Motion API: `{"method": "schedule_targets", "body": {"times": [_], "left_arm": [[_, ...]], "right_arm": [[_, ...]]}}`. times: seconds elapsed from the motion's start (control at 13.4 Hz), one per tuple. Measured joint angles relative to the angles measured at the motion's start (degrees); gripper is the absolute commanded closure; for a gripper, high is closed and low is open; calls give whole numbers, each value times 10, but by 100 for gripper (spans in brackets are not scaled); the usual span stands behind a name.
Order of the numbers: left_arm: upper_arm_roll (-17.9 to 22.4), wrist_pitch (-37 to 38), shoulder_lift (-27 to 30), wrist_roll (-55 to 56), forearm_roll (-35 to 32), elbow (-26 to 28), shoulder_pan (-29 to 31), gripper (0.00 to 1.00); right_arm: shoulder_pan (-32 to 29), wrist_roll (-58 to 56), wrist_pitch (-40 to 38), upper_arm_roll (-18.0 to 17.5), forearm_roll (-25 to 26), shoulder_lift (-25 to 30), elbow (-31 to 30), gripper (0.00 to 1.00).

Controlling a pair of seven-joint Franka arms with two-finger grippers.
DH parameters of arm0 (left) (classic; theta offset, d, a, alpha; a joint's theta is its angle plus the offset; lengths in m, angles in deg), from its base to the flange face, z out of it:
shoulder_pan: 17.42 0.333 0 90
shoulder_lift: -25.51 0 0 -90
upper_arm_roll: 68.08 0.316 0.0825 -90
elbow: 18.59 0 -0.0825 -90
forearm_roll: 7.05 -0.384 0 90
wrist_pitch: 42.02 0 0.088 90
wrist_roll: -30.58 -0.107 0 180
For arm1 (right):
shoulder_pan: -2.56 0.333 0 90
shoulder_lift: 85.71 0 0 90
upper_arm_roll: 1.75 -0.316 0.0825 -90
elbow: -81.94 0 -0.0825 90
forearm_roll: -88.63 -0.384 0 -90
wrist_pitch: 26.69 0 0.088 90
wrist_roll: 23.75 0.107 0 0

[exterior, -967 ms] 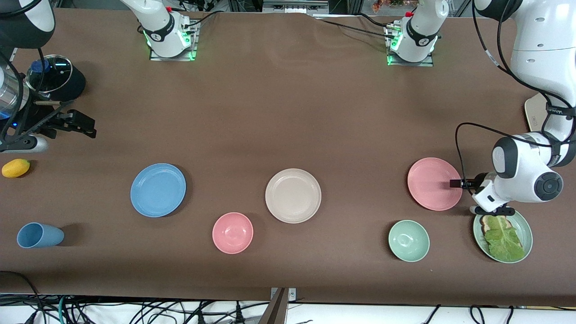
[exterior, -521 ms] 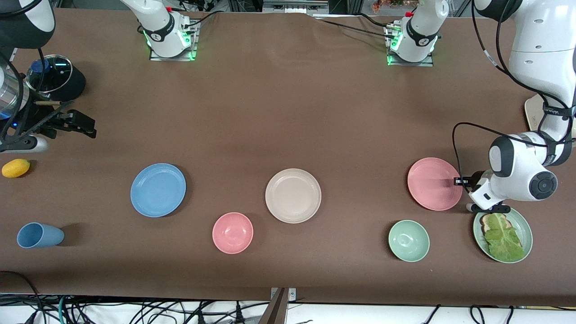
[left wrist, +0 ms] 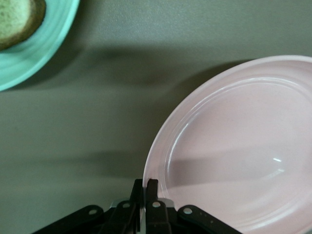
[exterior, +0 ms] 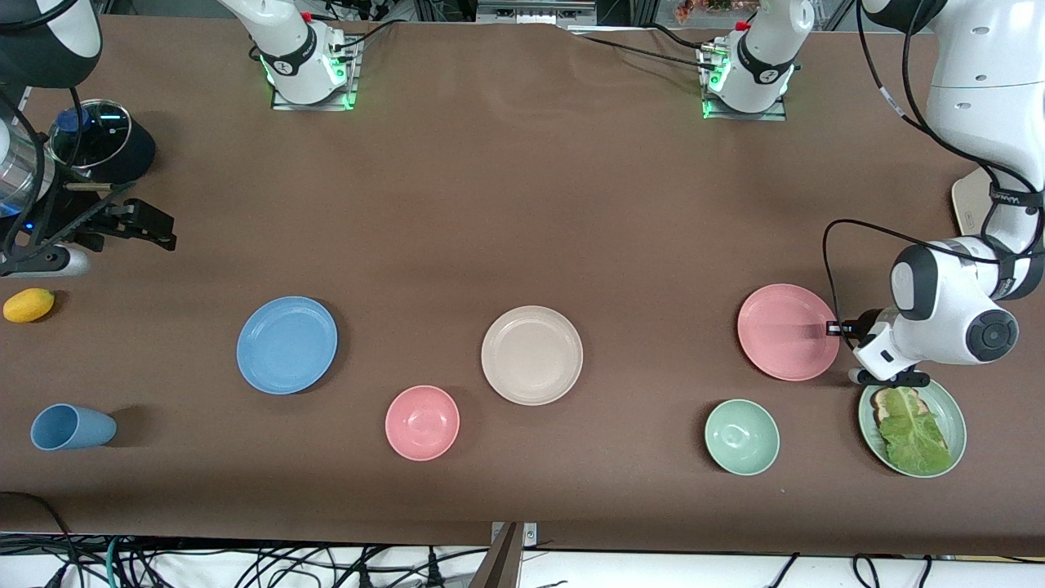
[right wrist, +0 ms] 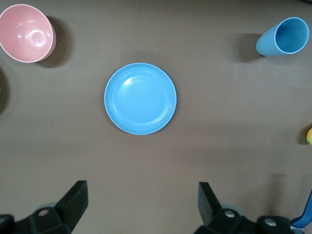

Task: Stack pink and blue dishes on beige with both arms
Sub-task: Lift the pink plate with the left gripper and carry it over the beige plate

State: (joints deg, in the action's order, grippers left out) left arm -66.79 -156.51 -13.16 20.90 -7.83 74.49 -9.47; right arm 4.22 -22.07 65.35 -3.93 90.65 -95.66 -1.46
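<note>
The left wrist view shows the left gripper [left wrist: 145, 187] clenched on the pink plate's [left wrist: 234, 146] rim; the right gripper [right wrist: 141, 204], released, hangs above the blue plate [right wrist: 140, 98].

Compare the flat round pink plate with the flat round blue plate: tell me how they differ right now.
Colour: the flat round pink plate is pink, the flat round blue plate blue. Grip: the left gripper is shut on the pink plate's rim; the blue plate lies untouched, with the open right gripper above it. Place: the pink plate is toward the left arm's end of the table, the blue toward the right arm's. Both are alike in shape and width.
</note>
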Motion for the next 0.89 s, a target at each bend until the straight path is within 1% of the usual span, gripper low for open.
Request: {"method": "schedule_targets", "body": {"times": [0.22, 0.37, 0.52, 0.6, 0.82, 0.89], "left_arm": [[-9, 80, 36, 6, 0, -7, -2, 100], [-26, 121, 67, 26, 4, -7, -4, 100], [-57, 140, 90, 69, 17, -7, -5, 100], [-80, 142, 96, 102, 26, -7, -6, 100], [-147, 140, 97, 208, 48, -9, -19, 100], [-159, 136, 94, 237, 63, -12, -34, 100]], "right_arm": [[0, 0, 0, 0, 0, 0, 0, 0], [0, 0, 0, 0, 0, 0, 0, 0], [0, 0, 0, 0, 0, -1, 0, 0], [0, 0, 0, 0, 0, -1, 0, 0], [0, 0, 0, 1, 7, -1, 0, 0], [0, 0, 0, 1, 11, -1, 0, 0]]}}
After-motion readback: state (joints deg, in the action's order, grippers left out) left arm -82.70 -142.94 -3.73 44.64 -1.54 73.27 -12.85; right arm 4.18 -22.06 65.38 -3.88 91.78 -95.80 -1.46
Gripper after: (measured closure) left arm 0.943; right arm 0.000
